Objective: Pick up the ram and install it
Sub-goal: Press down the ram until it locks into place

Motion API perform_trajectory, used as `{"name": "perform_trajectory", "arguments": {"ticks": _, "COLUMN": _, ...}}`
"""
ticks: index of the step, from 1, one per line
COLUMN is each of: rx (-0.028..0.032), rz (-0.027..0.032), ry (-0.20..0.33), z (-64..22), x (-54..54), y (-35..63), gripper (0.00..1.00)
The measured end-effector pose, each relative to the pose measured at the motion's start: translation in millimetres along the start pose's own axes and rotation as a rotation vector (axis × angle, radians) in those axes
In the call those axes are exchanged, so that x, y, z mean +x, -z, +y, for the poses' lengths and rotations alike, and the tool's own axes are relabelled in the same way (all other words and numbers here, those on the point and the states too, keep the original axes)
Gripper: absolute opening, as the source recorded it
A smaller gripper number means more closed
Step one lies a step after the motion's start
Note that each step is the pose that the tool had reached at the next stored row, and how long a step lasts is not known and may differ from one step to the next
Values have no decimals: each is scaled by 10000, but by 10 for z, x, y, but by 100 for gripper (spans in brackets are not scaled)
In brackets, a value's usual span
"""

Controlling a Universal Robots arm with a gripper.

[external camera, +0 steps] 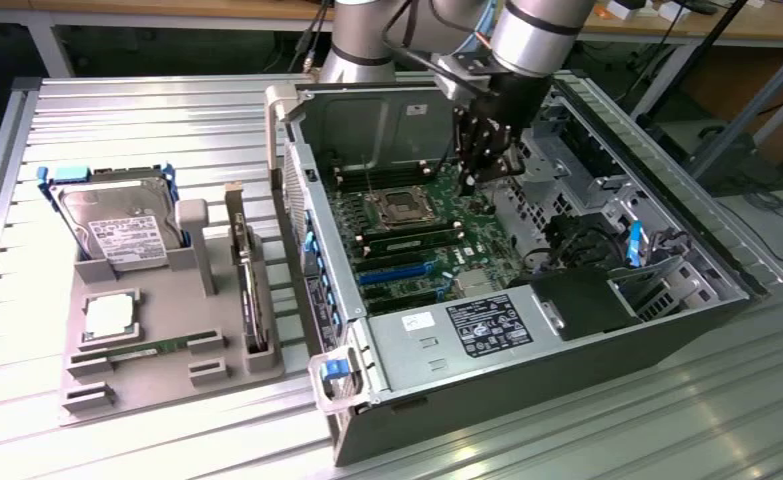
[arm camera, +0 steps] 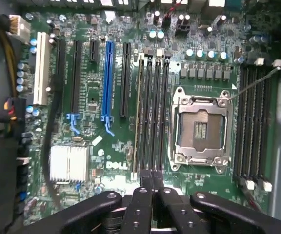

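Note:
An open computer case (external camera: 405, 350) lies on the table with its motherboard (external camera: 451, 262) facing up. My gripper (external camera: 474, 186) hangs inside it, just above the board, past one end of the memory slots (arm camera: 153, 112) beside the empty processor socket (arm camera: 199, 128). Its black fingers (arm camera: 139, 204) are shut, and I see nothing between them. One green ram (external camera: 411, 241) looks seated in the slot farthest from the socket (arm camera: 140, 112). A second ram (external camera: 144, 350) lies in the grey tray (external camera: 218, 330) on the exterior view's left.
The tray also holds a hard drive (external camera: 118, 225), a square silver processor chip (external camera: 108, 317) and a long dark expansion card (external camera: 248, 290). Case walls, drive cages (external camera: 631, 270) and cables surround the gripper. A silver heatsink (arm camera: 70, 163) and a blue card slot (arm camera: 109, 83) sit on the board.

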State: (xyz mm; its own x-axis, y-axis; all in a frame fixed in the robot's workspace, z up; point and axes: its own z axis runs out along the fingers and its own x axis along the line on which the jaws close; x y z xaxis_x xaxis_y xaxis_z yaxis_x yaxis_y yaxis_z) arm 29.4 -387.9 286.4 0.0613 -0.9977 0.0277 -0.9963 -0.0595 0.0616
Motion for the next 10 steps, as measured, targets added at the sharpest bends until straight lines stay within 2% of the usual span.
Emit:
{"name": "perform_trajectory", "arguments": {"ticks": 3, "rx": -5, "rz": 69, "ry": -5, "z": 10, "x": 5, "y": 179, "gripper": 11}}
{"name": "perform_trajectory", "arguments": {"ticks": 6, "rx": -14, "rz": 79, "ry": -8, "z": 18, "x": 11, "y": 370, "gripper": 11}}
{"name": "perform_trajectory", "arguments": {"ticks": 7, "rx": -21, "rz": 76, "ry": -6, "z": 19, "x": 11, "y": 397, "gripper": 11}}
{"name": "perform_trajectory", "arguments": {"ticks": 10, "rx": -42, "rz": 76, "ry": -6, "z": 19, "x": 11, "y": 398, "gripper": 11}}
